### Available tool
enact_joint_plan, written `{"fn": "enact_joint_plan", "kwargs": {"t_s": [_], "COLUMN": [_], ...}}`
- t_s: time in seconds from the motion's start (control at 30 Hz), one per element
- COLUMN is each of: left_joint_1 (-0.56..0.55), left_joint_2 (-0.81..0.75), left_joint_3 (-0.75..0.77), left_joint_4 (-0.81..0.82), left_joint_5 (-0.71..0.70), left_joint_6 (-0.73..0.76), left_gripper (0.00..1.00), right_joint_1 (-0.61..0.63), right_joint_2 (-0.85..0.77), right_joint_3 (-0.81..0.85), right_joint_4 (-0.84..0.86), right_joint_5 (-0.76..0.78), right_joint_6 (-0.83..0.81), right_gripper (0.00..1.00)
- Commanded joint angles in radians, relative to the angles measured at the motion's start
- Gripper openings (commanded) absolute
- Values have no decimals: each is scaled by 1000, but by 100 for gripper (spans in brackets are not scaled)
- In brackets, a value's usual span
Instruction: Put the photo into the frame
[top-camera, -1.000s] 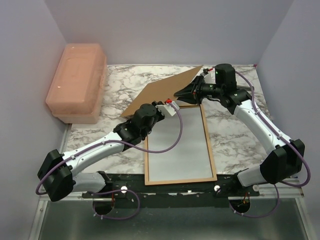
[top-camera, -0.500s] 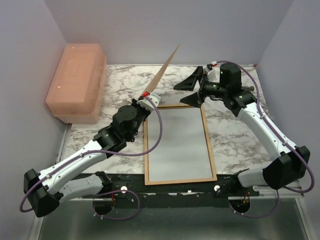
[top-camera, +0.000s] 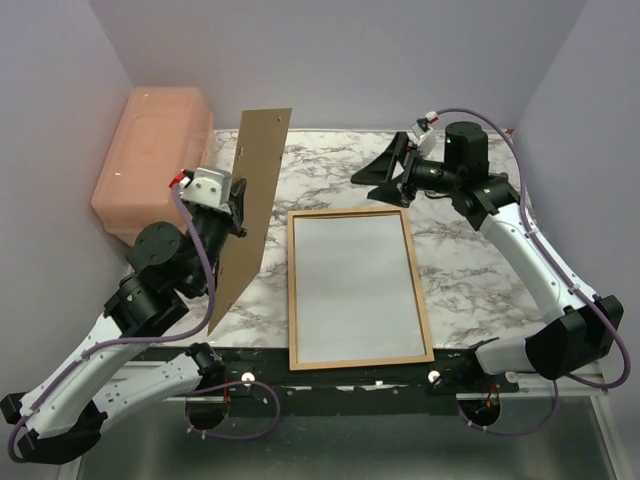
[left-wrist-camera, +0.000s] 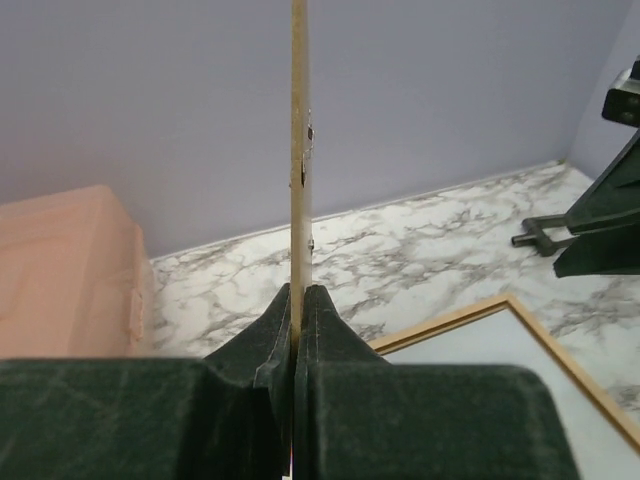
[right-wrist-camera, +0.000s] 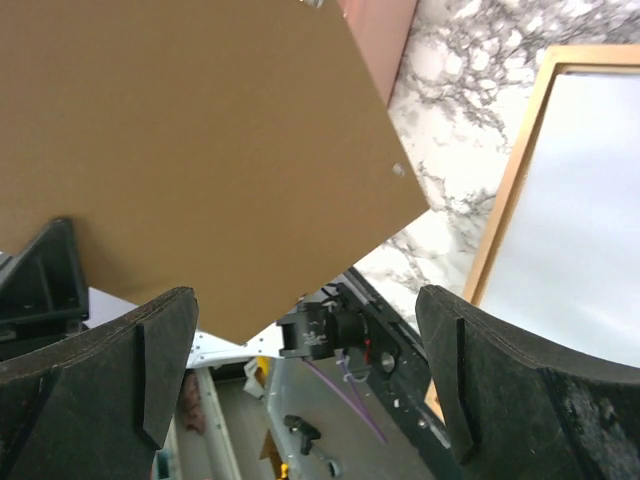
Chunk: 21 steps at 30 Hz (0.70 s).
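Observation:
The frame (top-camera: 360, 363) lies flat on the marble table, its narrow orange-brown border round a pale grey pane; its corner shows in the left wrist view (left-wrist-camera: 450, 322) and one long side in the right wrist view (right-wrist-camera: 505, 200). The photo is out of view. A plain brown backing board (top-camera: 252, 200) stands nearly upright to the left of the frame, and my left gripper (top-camera: 236, 205) is shut on its edge (left-wrist-camera: 298, 150). My right gripper (top-camera: 366, 187) hangs open and empty above the frame's far end, apart from the board (right-wrist-camera: 200, 130).
A pink lidded box (top-camera: 155, 165) sits at the far left against the wall, close behind the raised board. Grey walls close in the table on three sides. The black mounting rail (top-camera: 340, 385) runs along the near edge.
The right gripper has opened and let go of the board. The left arm has swung the board left, off the frame, and turned it nearly upright.

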Motion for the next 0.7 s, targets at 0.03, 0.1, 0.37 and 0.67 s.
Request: {"fn": "enact_joint_plan", "kwargs": {"t_s": [0.03, 0.1, 0.37, 0.67], "left_joint_1": [-1, 0, 8, 66], "left_joint_2": [-72, -91, -124, -165], "left_joint_3": [24, 20, -13, -71], "left_joint_4": [-70, -87, -90, -30], "left_joint_5": [71, 90, 173, 288], "left_joint_6": [-240, -313, -596, -851], "left_gripper": [0, 0, 0, 0], "right_joint_1": [-41, -46, -52, -74], "right_joint_2": [-42, -48, -86, -103], "right_joint_3": [-9, -44, -288, -497], "right_joint_4": [-37, -19, 158, 415], "right_joint_5": [-36, -66, -206, -380], "right_joint_6": [-140, -143, -108, -85], "right_gripper": [100, 100, 100, 100]}}
